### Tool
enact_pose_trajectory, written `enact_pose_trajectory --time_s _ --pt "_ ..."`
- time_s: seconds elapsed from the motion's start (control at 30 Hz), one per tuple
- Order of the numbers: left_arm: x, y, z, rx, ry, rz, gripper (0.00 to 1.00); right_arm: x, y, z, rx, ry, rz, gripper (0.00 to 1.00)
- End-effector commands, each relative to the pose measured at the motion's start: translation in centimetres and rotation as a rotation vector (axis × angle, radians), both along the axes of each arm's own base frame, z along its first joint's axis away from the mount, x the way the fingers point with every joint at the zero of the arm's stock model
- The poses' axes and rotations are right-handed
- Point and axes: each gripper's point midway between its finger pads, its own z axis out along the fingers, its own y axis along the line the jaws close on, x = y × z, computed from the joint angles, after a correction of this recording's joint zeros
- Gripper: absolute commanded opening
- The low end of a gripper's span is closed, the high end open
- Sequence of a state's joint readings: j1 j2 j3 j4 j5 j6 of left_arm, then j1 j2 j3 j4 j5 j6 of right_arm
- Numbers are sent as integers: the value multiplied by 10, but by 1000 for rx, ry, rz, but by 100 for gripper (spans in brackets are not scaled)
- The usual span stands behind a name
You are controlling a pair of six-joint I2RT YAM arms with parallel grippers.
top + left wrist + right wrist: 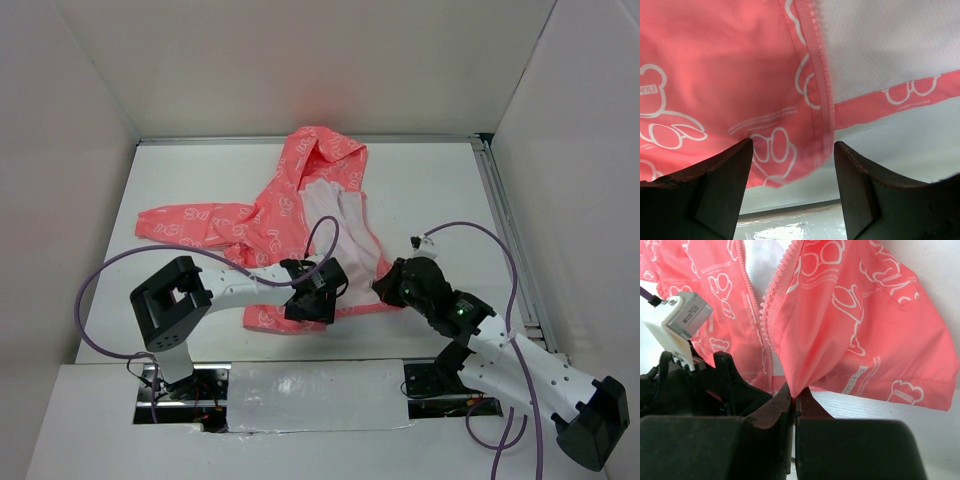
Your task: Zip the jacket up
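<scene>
**Mia:** Where is the jacket?

**Ben:** The jacket lies open on the white surface. Its hood is at the far side. One sleeve goes out to the left. The bottom edge is near the two arms, and the pale inside shows in the middle.

**Mia:** What is the right tool doing?

**Ben:** The right tool is shut tight. It pinches a bit of pink cloth at the bottom of the right front, close to the zipper teeth. The cloth rises from the pinch in a pointy fold.

**Mia:** And the left tool?

**Ben:** The left tool is wide open and holds nothing. It hangs just over the bottom corner of the left front, right by the other zipper edge.

**Mia:** How will the jacket feel?

**Ben:** I think it is thin, light and floppy. It looks a bit slippery too. A pull in one spot will likely drag it or bunch it up.

**Mia:** So where is the best spot to grab?

**Ben:** At the bottom edge, right beside the teeth, one tool on each side. Then the two ends can meet. I cannot see the zipper pull.
</scene>
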State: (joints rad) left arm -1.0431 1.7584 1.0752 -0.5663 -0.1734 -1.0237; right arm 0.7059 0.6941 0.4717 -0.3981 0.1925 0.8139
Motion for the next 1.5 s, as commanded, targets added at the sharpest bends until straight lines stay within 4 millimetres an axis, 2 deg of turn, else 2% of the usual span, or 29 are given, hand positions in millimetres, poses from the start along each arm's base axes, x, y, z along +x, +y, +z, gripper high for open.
enact_pose_trajectory --time_s 0.0,0.1,0.2,0.27,0.47,0.7,0.8,0.83,0.97,1.13,1.2,1.23,1.27,1.3,1.4,1.47 --pt "-41 5 -46 23 188 -30 79 3 -6 -2 -12 -1 -33 0" --pt "-41 -3 -41 -31 185 -58 86 2 -5 -4 -20 7 -28 0" --pt "-42 -9 -36 -76 176 -80 87 3 -5 -6 -19 10 -26 0" --pt "-43 -3 -38 -63 179 -65 80 3 -4 -6 -22 13 -24 0" --pt "-43 15 -54 42 200 14 75 3 -5 -8 -25 18 -33 0" --pt "-48 24 -73 151 226 46 72 2 -9 -11 -34 25 -49 0" --pt "-48 30 -83 211 228 124 64 2 -11 -11 -37 25 -62 0" --pt "-51 38 -85 256 236 126 63 2 -13 -12 -43 28 -64 0" --pt "-55 38 -100 316 251 145 53 2 -16 -13 -47 28 -84 0" --pt "-55 37 -109 338 263 122 52 1 -20 -16 -52 30 -95 0" --pt "-55 35 -107 322 263 110 47 1 -21 -15 -55 30 -98 0" --pt "-54 35 -106 305 257 104 26 1 -20 -14 -50 27 -101 0" --pt "-54 35 -105 301 255 103 10 1 -21 -14 -53 28 -100 0" --pt "-53 37 -104 303 254 109 2 1 -21 -14 -54 26 -100 0" --pt "-37 44 -103 280 232 125 0 2 -18 -14 -53 23 -82 0" --pt "-12 46 -105 219 211 127 0 3 -16 -17 -57 23 -73 0"
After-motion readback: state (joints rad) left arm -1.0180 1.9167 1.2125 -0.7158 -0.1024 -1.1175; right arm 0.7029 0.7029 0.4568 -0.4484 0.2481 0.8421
